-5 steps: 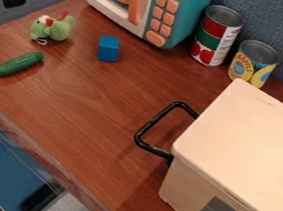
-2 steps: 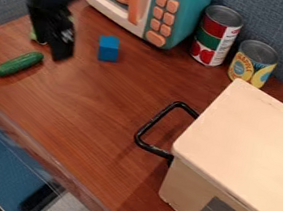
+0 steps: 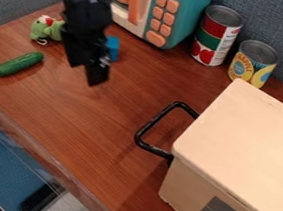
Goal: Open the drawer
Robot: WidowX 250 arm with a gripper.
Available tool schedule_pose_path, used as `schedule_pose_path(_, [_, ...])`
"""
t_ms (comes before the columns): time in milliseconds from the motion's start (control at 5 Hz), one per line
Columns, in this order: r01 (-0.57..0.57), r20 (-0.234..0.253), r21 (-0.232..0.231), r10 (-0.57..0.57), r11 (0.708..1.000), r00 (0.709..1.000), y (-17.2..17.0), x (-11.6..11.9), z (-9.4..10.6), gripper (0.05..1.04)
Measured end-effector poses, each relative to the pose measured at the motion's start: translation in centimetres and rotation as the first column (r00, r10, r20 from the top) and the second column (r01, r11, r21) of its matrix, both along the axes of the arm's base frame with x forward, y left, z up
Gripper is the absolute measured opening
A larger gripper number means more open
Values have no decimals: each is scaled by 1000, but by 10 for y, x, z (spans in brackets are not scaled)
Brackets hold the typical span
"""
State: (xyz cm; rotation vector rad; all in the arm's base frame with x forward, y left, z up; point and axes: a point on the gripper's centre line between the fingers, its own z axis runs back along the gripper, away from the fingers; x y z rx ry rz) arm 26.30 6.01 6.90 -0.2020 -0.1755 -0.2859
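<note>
We saw the black pincer [image 3: 88, 70] hanging above the brown surface [image 3: 94, 125], apart from the drawer's black handle [image 3: 151, 124], and could not tell whether it was open or closed. The handle jutted from the cream box [image 3: 246, 144] at the right. We found the blue block [image 3: 114, 47] partly hidden behind the pincer, the green plush toy [image 3: 40, 29] and the cucumber [image 3: 19, 64] to its left, and two cans [image 3: 217, 36] near the toy microwave [image 3: 186, 13].
</note>
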Motion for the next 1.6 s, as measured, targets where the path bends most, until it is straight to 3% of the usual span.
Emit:
schedule_pose_path(400, [-23, 51, -3, 23, 1000, 998, -41, 22, 1, 999])
schedule_pose_path(800, [-36, 30, -28, 36, 999, 999, -78, 28, -10, 999])
schedule_pose_path(1000, [-37, 46, -14, 38, 999, 998, -84, 32, -16, 999])
schedule_pose_path(1200, [-45, 31, 6, 45, 999, 999, -85, 27, -32, 999])
schedule_pose_path(1400, [-63, 17, 28, 63, 998, 998, -82, 21, -51, 949])
schedule_pose_path(1600, [-95, 45, 32, 94, 995, 995, -81, 17, -59, 662])
